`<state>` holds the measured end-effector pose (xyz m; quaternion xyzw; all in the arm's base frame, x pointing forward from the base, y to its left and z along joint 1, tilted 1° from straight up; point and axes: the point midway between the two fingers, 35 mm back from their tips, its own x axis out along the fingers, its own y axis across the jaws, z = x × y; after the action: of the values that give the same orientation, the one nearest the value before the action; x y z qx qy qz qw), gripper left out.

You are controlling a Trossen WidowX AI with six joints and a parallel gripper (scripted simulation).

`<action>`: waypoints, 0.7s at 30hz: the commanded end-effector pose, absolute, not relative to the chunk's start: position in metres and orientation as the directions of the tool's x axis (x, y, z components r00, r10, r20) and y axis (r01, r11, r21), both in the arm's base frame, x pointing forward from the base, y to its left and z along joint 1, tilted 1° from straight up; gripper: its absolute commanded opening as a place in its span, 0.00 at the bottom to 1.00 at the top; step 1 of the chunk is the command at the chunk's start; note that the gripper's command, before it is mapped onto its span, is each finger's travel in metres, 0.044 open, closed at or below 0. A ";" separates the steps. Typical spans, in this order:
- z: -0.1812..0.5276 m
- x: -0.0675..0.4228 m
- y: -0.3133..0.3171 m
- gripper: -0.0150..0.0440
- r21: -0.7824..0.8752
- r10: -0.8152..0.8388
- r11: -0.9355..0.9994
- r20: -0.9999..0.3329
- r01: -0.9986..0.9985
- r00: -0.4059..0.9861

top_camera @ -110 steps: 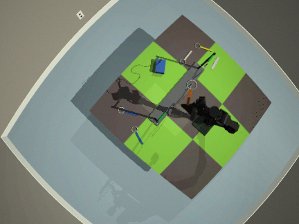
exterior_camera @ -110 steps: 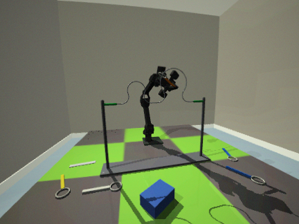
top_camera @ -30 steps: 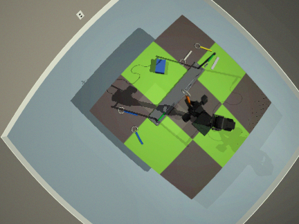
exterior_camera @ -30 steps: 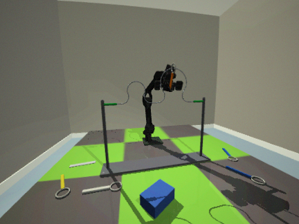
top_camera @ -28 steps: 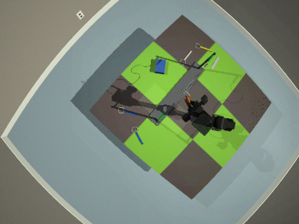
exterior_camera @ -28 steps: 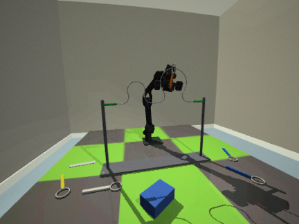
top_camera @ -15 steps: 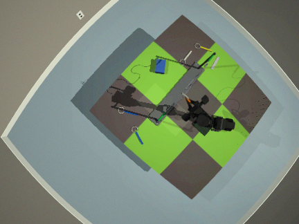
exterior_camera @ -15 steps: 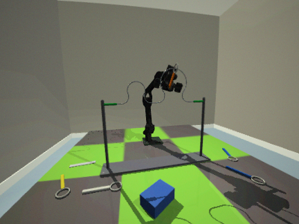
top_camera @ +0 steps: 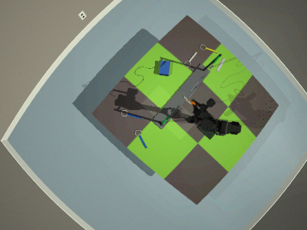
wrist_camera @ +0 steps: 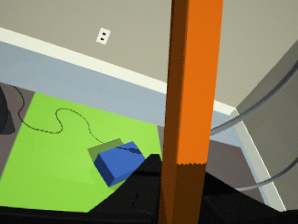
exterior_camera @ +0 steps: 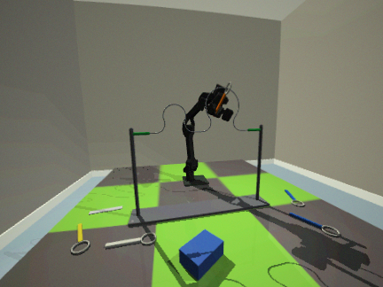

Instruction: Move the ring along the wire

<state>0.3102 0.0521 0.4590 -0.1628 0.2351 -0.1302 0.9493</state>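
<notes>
The wire runs between two dark posts on a grey base plate (top_camera: 185, 89) (exterior_camera: 199, 208). It has a green part at the left post (exterior_camera: 142, 133) (top_camera: 213, 63) and another at the right post (exterior_camera: 254, 129) (top_camera: 165, 121). My gripper (exterior_camera: 218, 105) (top_camera: 194, 104) (wrist_camera: 162, 163) is shut on the orange handle (exterior_camera: 220, 101) (top_camera: 192, 102) (wrist_camera: 196, 63). It holds the handle high, with the ring (exterior_camera: 229, 87) up at the wire's tall hump right of the middle. In the wrist view the thin grey wire (wrist_camera: 266, 103) curves just right of the handle. I cannot tell whether the ring touches it.
A blue box (exterior_camera: 201, 252) (top_camera: 164, 67) (wrist_camera: 120, 161) stands in front of the base plate. Spare rings lie on the floor: a yellow-handled one (exterior_camera: 80, 239), a white-handled one (exterior_camera: 133, 241) and two blue-handled ones (exterior_camera: 319, 226) (exterior_camera: 293, 198). A white bar (exterior_camera: 105, 210) lies at the left.
</notes>
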 end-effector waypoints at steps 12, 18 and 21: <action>0.459 0.310 0.046 0.00 -0.534 -0.398 0.829 -0.351 0.168 0.848; 0.461 0.310 0.044 0.00 -0.595 -0.423 0.787 -0.324 0.166 0.846; 0.461 0.310 0.043 0.00 -0.624 -0.435 0.764 -0.310 0.164 0.845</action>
<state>0.3100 0.0443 0.4626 -0.2864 0.2234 -0.1594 0.9179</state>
